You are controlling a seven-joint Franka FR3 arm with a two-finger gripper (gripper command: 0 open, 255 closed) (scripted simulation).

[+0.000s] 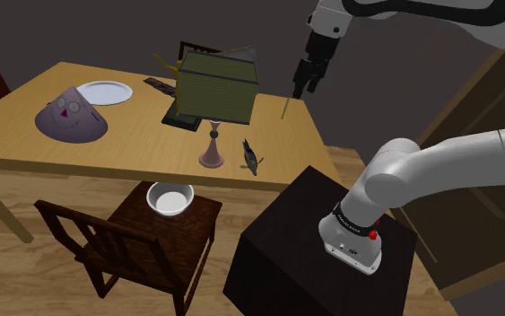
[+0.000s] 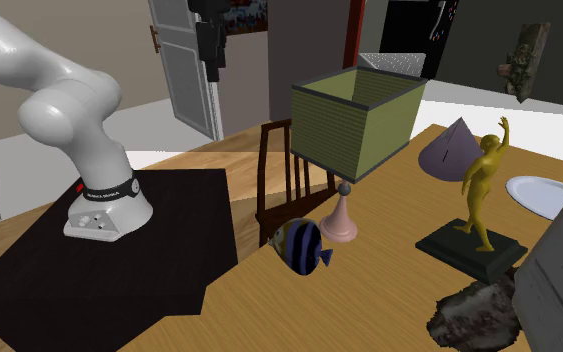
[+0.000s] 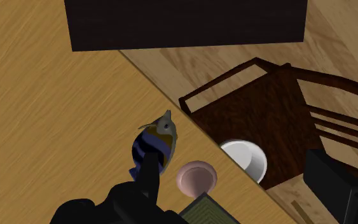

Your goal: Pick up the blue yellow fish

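Shoulder view: poised high over the surface [image 1: 107, 154], fingers [image 1: 300, 84] apart and empty, probably for a clear drop onto the blue-and-yellow striped fish [image 1: 252, 159] standing near the edge, three o'clock of the lamp base [image 1: 212, 155].

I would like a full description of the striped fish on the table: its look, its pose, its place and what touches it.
The fish is a small, flat figure with dark blue and yellow stripes, a greyish head and a blue tail. It stands upright on the wooden table, near the edge that faces the robot's stand. The pink lamp foot is just beside it but apart from it. Only the table touches it; the open gripper hangs high above.
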